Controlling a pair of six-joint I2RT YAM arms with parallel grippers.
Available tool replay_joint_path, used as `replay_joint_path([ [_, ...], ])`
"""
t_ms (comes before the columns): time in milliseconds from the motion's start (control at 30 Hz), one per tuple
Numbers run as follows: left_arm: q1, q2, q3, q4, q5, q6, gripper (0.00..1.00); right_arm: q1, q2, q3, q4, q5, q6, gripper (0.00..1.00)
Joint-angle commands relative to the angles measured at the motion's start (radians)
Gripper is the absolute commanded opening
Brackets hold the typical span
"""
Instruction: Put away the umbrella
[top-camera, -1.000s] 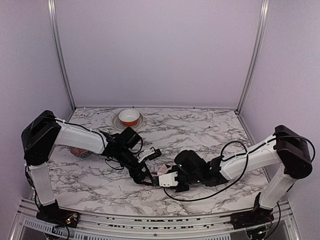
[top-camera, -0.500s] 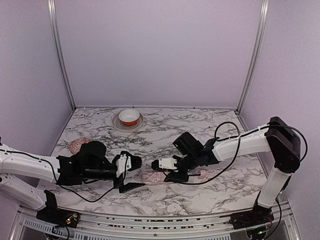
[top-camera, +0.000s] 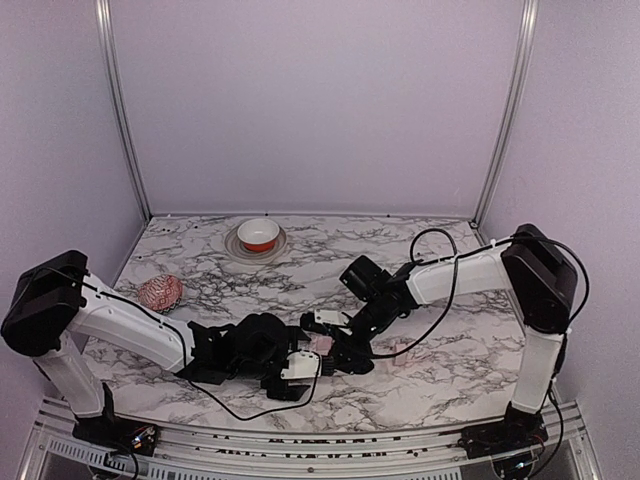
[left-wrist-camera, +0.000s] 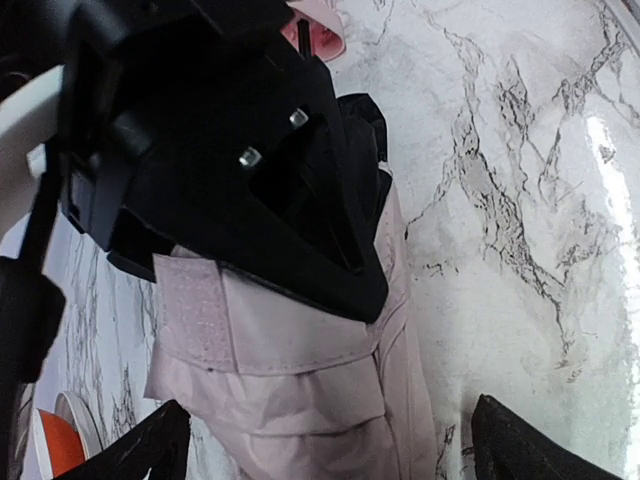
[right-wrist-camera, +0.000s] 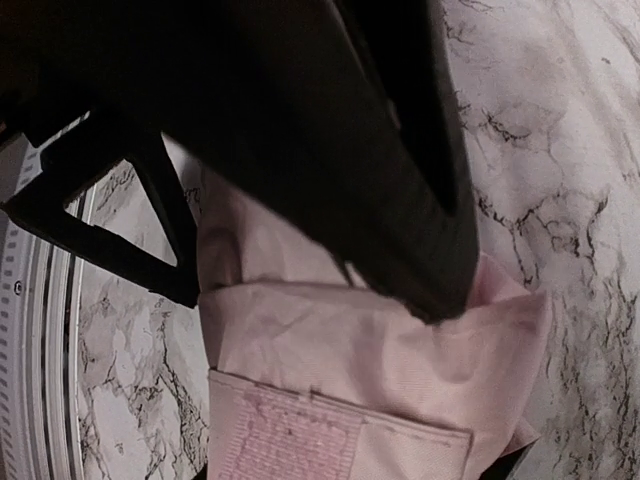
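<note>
The umbrella (top-camera: 322, 343) lies folded on the marble table between the two arms, pale pink with a Velcro strap. In the left wrist view the umbrella (left-wrist-camera: 290, 370) fills the middle. My left gripper (left-wrist-camera: 325, 455) is open, its fingertips (left-wrist-camera: 130, 450) standing on either side of the bundle's near end. In the top view my left gripper (top-camera: 300, 366) sits at the umbrella's left end. My right gripper (top-camera: 338, 350) comes in from the right and is shut on the umbrella (right-wrist-camera: 380, 370). Its black body (left-wrist-camera: 250, 170) covers the bundle's far part.
A red and white bowl (top-camera: 259, 234) sits on a plate at the back of the table. A reddish-pink knobbly ball (top-camera: 160, 292) lies at the left, beside my left arm's upper link. The table's front rail (top-camera: 300, 440) runs close below the grippers.
My left gripper has turned at the umbrella's near end, jaws wide. The right gripper has kept its hold and barely moved.
</note>
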Motion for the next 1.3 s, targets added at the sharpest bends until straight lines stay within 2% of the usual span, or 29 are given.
replay_joint_path([
  [0,0.015,0.066,0.065,-0.081,-0.045,-0.037,0.99,0.004,0.082,-0.019,-0.178,0.006,-0.02,0.15],
  [200,0.022,0.155,0.141,-0.19,-0.025,-0.061,0.99,0.004,0.112,0.032,-0.208,-0.03,-0.05,0.15],
  [333,0.041,0.206,0.169,-0.26,0.048,-0.083,0.98,0.004,0.109,0.036,-0.2,-0.037,-0.051,0.16],
  [500,0.072,0.24,0.219,-0.423,0.155,-0.141,0.67,-0.035,0.081,0.033,-0.158,-0.016,-0.027,0.22],
  [633,0.097,0.255,0.229,-0.493,0.245,-0.166,0.59,-0.053,0.046,0.034,-0.129,-0.029,-0.021,0.23],
  [733,0.114,0.279,0.238,-0.515,0.271,-0.188,0.38,-0.059,0.038,0.037,-0.124,-0.03,-0.021,0.25],
  [800,0.121,0.289,0.239,-0.518,0.275,-0.201,0.35,-0.062,0.036,0.039,-0.125,-0.029,-0.018,0.27],
  [867,0.127,0.297,0.243,-0.523,0.281,-0.207,0.28,-0.066,0.032,0.037,-0.118,-0.023,-0.009,0.33],
  [933,0.129,0.304,0.244,-0.524,0.283,-0.216,0.15,-0.07,0.024,0.032,-0.103,-0.004,0.01,0.44],
  [1067,0.135,0.314,0.245,-0.523,0.279,-0.238,0.0,-0.093,-0.017,0.023,-0.072,0.027,0.045,0.66],
  [1267,0.152,0.329,0.247,-0.523,0.28,-0.279,0.0,-0.144,-0.147,0.007,-0.054,0.012,0.066,0.8],
])
